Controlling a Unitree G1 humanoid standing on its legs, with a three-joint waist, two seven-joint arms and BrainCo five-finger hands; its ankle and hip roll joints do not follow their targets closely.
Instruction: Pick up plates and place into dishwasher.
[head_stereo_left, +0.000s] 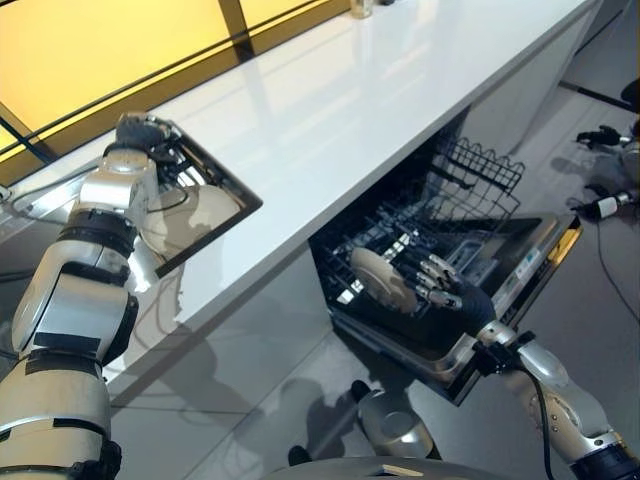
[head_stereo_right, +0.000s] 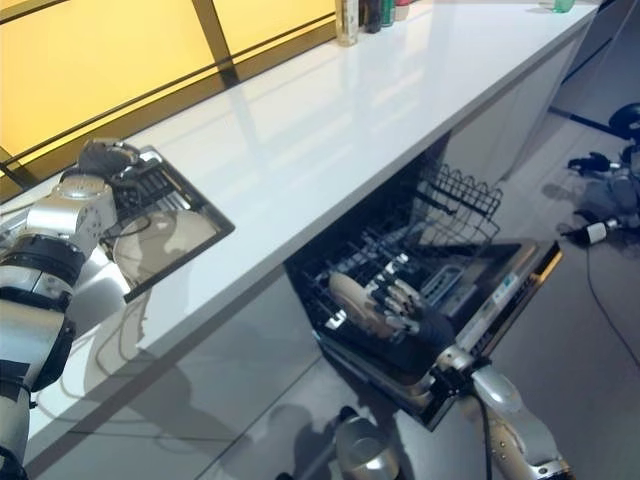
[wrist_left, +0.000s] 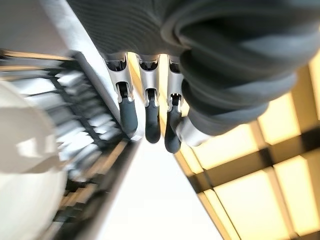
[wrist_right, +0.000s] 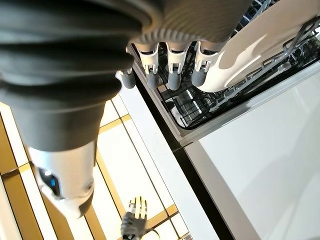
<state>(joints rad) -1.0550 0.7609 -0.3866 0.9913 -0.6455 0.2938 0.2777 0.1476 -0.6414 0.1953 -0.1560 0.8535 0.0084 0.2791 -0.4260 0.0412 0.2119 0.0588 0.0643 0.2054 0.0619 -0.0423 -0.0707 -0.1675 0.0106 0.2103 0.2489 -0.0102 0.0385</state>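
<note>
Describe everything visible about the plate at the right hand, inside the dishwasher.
The plate is round, white to cream, with a smooth glossy look like ceramic. It stands on edge, tilted, among the dark wire tines of the dishwasher's pulled-out lower rack, just below the white counter's front edge. The right hand is right beside it, fingers fairly straight along its face; the right wrist view shows fingertips at its rim, though firm contact cannot be confirmed. No chips or food residue can be made out.
</note>
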